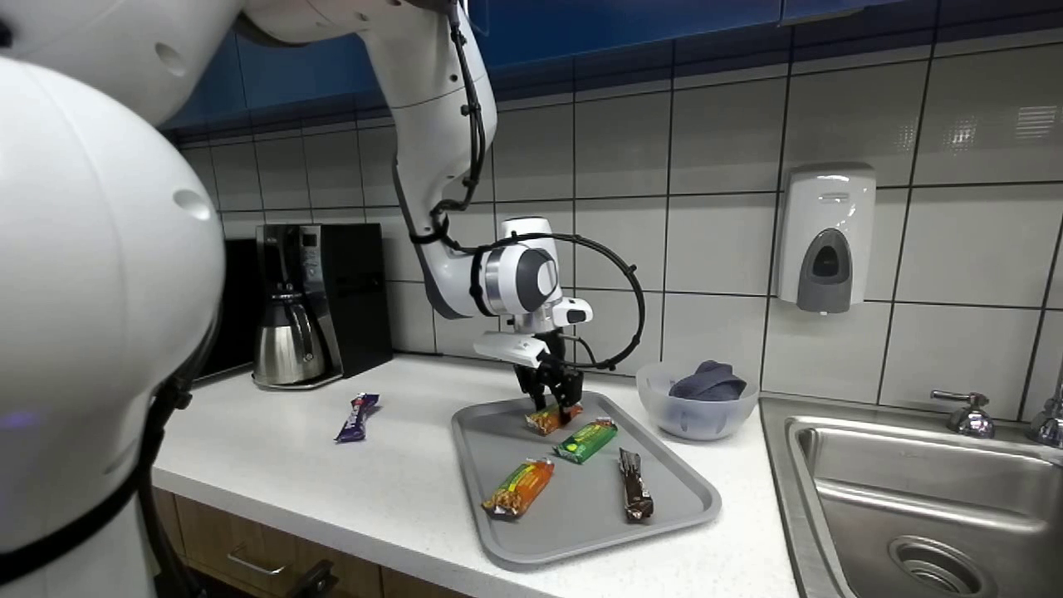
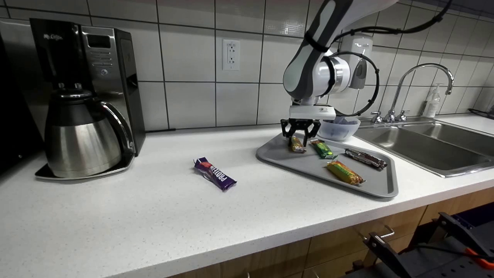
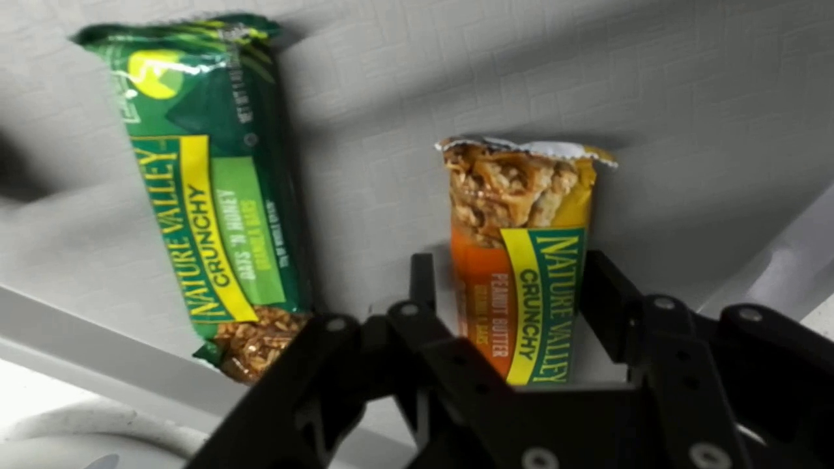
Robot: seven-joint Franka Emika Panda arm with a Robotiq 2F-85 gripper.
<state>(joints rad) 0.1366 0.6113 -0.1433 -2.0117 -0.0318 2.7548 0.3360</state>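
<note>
"How does your tool stand?"

"My tool (image 3: 509, 270) is wide; its fingers (image 3: 423, 280) straddle an orange peanut butter bar (image 3: 520, 215) that lies on the grey tray (image 1: 573, 511). Toward nine o'clock in the wrist view, a gap shows between finger and bar; the three o'clock finger sits right at the bar's edge (whether it touches, I can't tell)."

"And on the tray around you?"

"From my tool, in an exterior view: a green bar (image 1: 586, 440) between four and five o'clock, a brown bar (image 1: 635, 490) farther along that line, and a second orange bar (image 1: 520, 488) toward seven."

"Beyond that?"

"The white bench (image 1: 399, 465) carries the tray. On it I see a cloudy bowl (image 1: 698, 419) at three, grey-blue cloth (image 1: 710, 382) inside, a purple protein bar (image 1: 357, 418) at nine, and a coffee maker (image 1: 328, 291) at ten. The steel sink (image 1: 913, 465) lies between three and four."
</note>
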